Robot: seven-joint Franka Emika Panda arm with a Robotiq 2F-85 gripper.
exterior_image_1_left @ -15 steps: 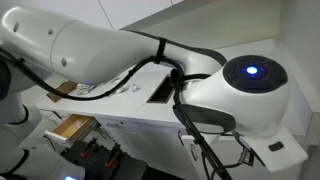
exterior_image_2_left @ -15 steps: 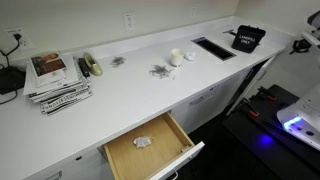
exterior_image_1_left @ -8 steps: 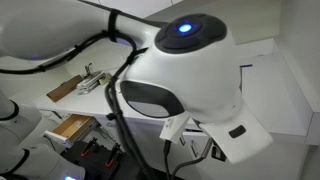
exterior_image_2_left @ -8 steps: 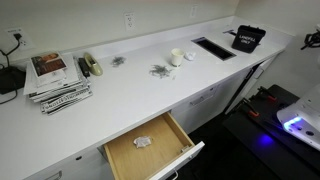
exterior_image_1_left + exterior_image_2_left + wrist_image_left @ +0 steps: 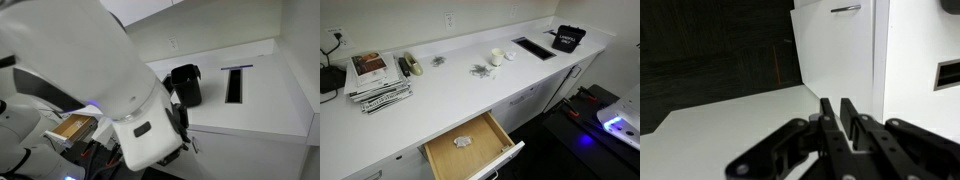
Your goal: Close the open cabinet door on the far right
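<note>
in the wrist view, a dark area is seen ahead-left of the gripper. straight ahead of the gripper the cabinet door is seen upright, its left edge against that dark, a silver handle above it. ahead-right of the gripper a white slotted panel is shown. the fingers are held nearly together with nothing between them; contact with the door cannot be told.
</note>
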